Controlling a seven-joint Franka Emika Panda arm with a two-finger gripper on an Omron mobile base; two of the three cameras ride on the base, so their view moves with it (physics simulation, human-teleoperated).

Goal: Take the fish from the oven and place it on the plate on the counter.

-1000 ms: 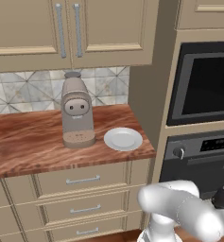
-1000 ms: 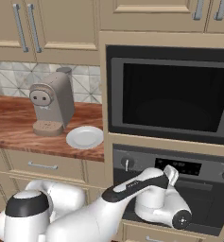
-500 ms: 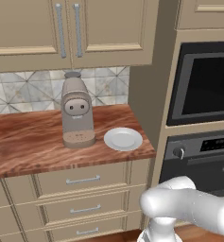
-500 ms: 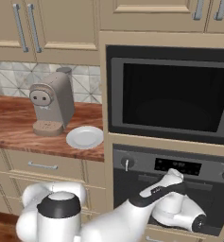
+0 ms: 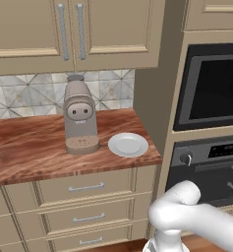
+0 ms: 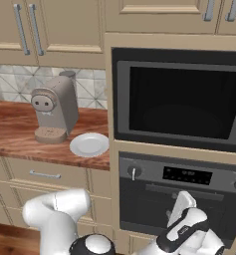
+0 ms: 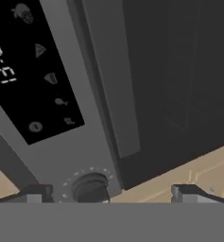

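Claw wide open in front of the closed oven door.
Far to the left of the claw (image 7: 108, 193), the plate (image 6: 89, 144) lies on the counter (image 6: 15, 137) beside the coffee machine (image 6: 54, 115). Just ahead of the claw are the oven (image 6: 189, 199), its knob (image 7: 90, 186) and handle (image 7: 111, 75). The fish I cannot see.

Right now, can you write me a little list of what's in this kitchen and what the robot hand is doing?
oven: dark built-in oven with silver control panel, door shut
fish: cannot be seen
plate: small round white plate, bare, on the reddish-brown wood counter
beside plate: beige coffee machine, upright
above oven: black glass-fronted appliance
gripper: two-finger gripper open, close to the oven's handle and round knob, holding nothing
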